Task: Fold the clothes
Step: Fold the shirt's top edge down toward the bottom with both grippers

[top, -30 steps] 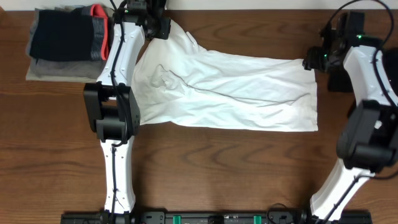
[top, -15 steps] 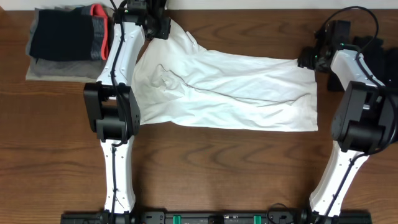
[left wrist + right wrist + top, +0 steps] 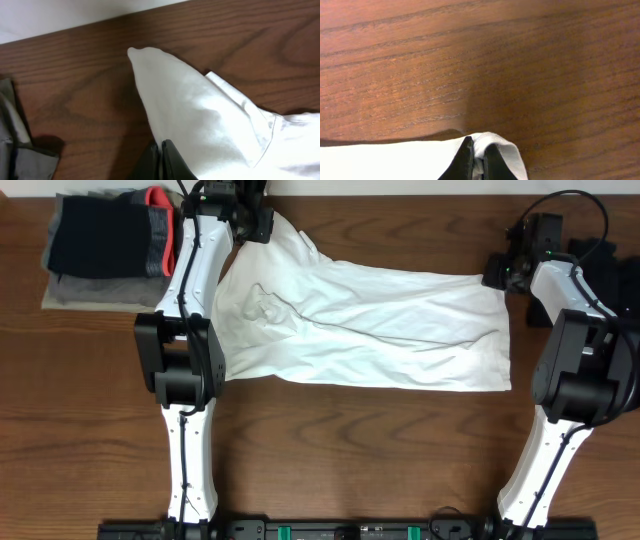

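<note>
White T-shirt (image 3: 380, 325) lies spread and rumpled across the middle of the wooden table (image 3: 330, 450). A stack of dark folded garments (image 3: 105, 240) sits at the far left corner, apart from it. The left gripper (image 3: 258, 225) is clenched on the shirt's far left sleeve; the right gripper (image 3: 497, 272) pinches its far right corner.

Two grippers: left gripper (image 3: 161, 159) and right gripper (image 3: 476, 155). One white T-shirt (image 3: 380, 325) between them. One pile of folded garments (image 3: 105, 242).
</note>
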You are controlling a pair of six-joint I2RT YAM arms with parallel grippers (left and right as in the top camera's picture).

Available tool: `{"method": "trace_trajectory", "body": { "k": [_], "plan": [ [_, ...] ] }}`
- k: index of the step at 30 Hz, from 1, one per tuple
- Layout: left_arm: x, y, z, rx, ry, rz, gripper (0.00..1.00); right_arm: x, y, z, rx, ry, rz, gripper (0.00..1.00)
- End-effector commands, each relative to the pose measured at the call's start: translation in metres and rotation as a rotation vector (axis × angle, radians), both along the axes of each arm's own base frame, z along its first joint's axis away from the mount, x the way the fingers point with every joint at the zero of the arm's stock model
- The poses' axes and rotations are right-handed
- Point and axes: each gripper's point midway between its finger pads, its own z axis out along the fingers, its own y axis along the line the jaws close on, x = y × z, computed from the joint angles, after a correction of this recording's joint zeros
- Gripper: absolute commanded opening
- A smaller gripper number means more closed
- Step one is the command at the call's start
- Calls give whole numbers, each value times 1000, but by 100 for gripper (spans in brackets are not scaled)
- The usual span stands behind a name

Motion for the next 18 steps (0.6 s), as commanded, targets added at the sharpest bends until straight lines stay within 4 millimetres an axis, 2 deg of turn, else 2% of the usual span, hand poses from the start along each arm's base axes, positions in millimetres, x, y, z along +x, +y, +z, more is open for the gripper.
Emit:
{"method": "trace_trajectory", "body": {
  "k": [1, 8, 14, 18],
  "plan": [
    [2, 5, 14, 18, -25, 11, 6, 4, 0, 19, -6, -27, 3, 1],
    [-7, 6, 44, 15, -49, 11, 6, -13, 0, 52, -3, -5, 1, 1],
    [-35, 9, 57, 23, 27, 10, 6, -30, 5, 70, 11, 27, 6, 1],
    [-57, 11, 59, 31, 99, 10, 6, -44, 9, 74, 33, 74, 11, 1]
  ]
}}
